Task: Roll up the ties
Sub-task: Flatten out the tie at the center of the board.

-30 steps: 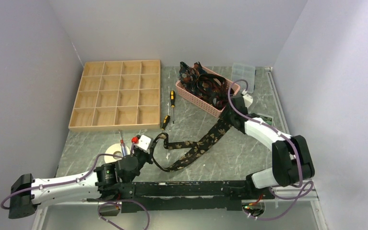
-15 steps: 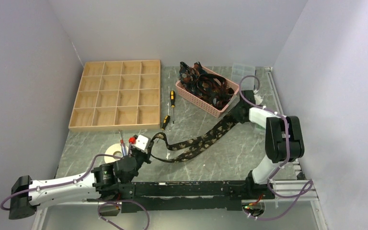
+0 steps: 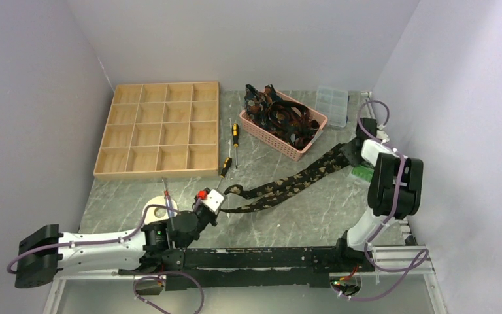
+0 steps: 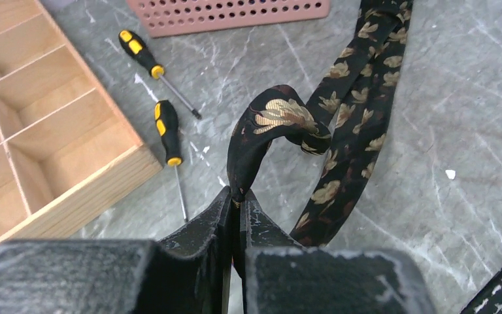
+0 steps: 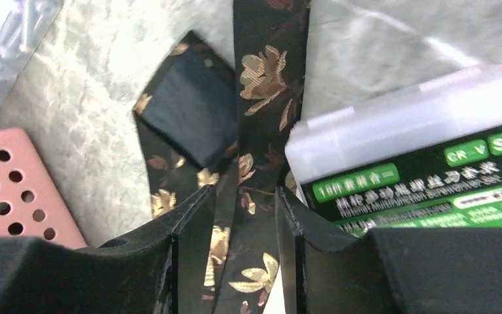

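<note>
Nearest the arm bases, the left gripper (image 4: pixel 235 201) is clenched on the narrow end of a long black fabric necktie with tan-gold flowers (image 3: pixel 287 186). In the left wrist view its 2 fingers press flat together with the fabric pinched between them, and the necktie rises from the tips in a small arch before dropping onto the grey marbled table (image 3: pixel 301 219). Just left of that arm lies a round white roll of tape (image 3: pixel 151 210), partly hidden by the arm.

From the pinch the necktie runs up and right across the table, doubled into 2 strands lying side by side. At its far right end the right gripper (image 5: pixel 235 219) is open around it: the patterned strip passes straight between the 2 black fingers and fills the gap between them. Beside those fingers sits a clear plastic case with a green label (image 5: pixel 418 163), touching the necktie.

Farther back, 2 yellow-and-black-handled screwdrivers (image 3: pixel 234 136) lie near each other beside a pale wooden tray with 16 square compartments (image 3: pixel 163 131). To the right of them stands a pink perforated plastic basket (image 3: pixel 281 145) heaped with more dark patterned neckties (image 3: pixel 281 116). A clear plastic compartment box (image 3: pixel 333 104) lies just beyond the basket.
</note>
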